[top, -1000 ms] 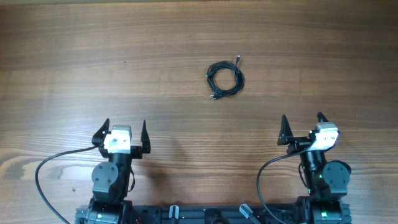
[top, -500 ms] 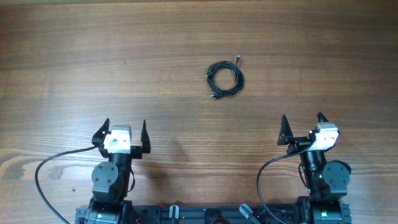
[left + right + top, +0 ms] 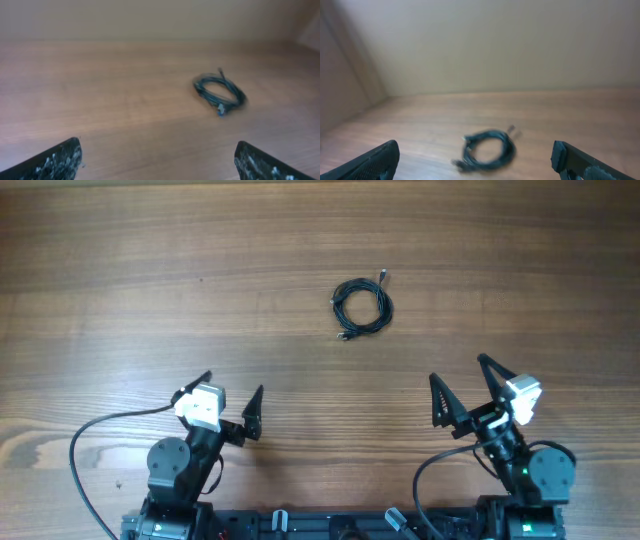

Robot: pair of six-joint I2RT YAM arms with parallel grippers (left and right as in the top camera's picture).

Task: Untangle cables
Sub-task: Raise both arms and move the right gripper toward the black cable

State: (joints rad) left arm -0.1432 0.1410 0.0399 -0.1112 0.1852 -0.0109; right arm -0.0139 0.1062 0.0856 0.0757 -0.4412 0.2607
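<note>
The cables [image 3: 362,307] lie as one small coil of thin black wire on the wooden table [image 3: 120,280], right of centre, with small plugs sticking out at the upper right and lower left. The coil also shows in the left wrist view [image 3: 219,92] and, blurred, in the right wrist view [image 3: 489,149]. My left gripper [image 3: 232,397] is open and empty near the front edge, turned toward the coil. My right gripper [image 3: 461,388] is open and empty at the front right, also turned toward the coil. Both are well short of it.
Thick black robot cables [image 3: 95,440] loop beside each arm base at the table's front edge. A pale wall [image 3: 485,45] stands behind the table in the right wrist view.
Both grippers have swung inward toward the coil: the left one turned right, the right one turned left. The cables have not moved.
</note>
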